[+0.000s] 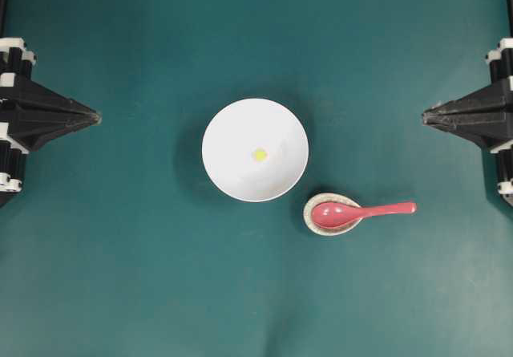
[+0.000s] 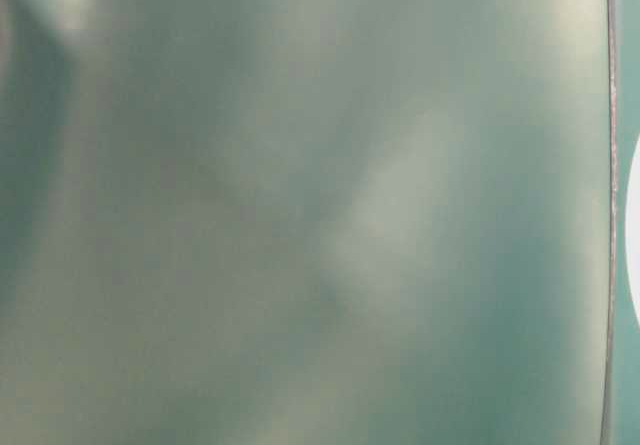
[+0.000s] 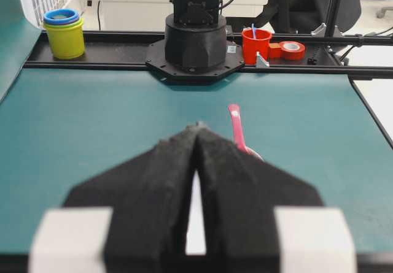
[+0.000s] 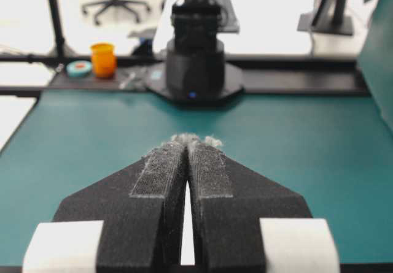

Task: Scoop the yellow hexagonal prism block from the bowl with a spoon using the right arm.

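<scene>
The right gripper (image 1: 425, 117) sits at the right edge of the overhead view, its two black fingers pressed together into a point that faces the middle of the table, holding nothing. Its own wrist camera shows the same thing close up: the fingers (image 4: 161, 187) meet at their frayed tips with only a thin slit between them further back. The left gripper (image 1: 98, 118) mirrors it at the left edge, also clenched to a point and empty, and its wrist camera shows its fingers (image 3: 161, 175) touching at the tip. Both grippers hang well apart from everything on the table. Between them, near the centre of the dark green table (image 1: 120, 277), stands the white bowl (image 1: 232, 124). The tiny yellow block (image 1: 260, 155) lies inside it, just right of the bowl's middle, touching nothing else. Just beside the bowl, toward the lower right of the overhead view, is a small speckled spoon rest (image 1: 308, 217). The pink spoon (image 1: 361, 211) lies with its scoop in that rest and its handle pointing toward the right side of the table. In the left wrist view part of the spoon's handle shows past the closed fingers. Beyond the table's far edge in that view stand a yellow cup (image 3: 64, 37), an orange cup (image 3: 255, 45) and a roll of tape (image 3: 291, 49). The table-level view is a blur of green and shows nothing clearly.
</scene>
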Motion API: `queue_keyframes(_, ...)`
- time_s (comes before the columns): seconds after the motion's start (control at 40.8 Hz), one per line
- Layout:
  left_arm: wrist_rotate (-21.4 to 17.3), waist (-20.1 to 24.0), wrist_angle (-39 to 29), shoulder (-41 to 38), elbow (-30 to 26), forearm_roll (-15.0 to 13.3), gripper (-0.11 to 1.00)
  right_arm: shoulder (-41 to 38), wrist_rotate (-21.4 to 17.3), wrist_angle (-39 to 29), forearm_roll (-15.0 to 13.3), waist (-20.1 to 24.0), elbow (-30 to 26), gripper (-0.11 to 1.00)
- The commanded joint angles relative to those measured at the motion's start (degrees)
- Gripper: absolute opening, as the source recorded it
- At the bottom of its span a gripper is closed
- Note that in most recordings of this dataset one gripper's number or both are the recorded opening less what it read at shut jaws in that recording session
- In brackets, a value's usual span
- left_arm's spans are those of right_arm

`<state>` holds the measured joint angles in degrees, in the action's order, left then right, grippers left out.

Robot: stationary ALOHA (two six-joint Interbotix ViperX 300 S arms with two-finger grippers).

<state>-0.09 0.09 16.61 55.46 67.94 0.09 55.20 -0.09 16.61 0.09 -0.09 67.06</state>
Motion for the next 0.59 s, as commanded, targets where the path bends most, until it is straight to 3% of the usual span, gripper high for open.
queue_keyframes(0.0,-0.3,0.1,-2.0,-0.1,-2.2,0.7,-0.01,-0.4,0.1,0.1,0.1,-0.4,-1.1,-0.02)
queue_keyframes(0.564,-0.2,0.1,-4.0,-0.1,-2.5,0.7,-0.01,-1.1,-0.3,-10.3,0.4,-0.4,-5.0,-0.01)
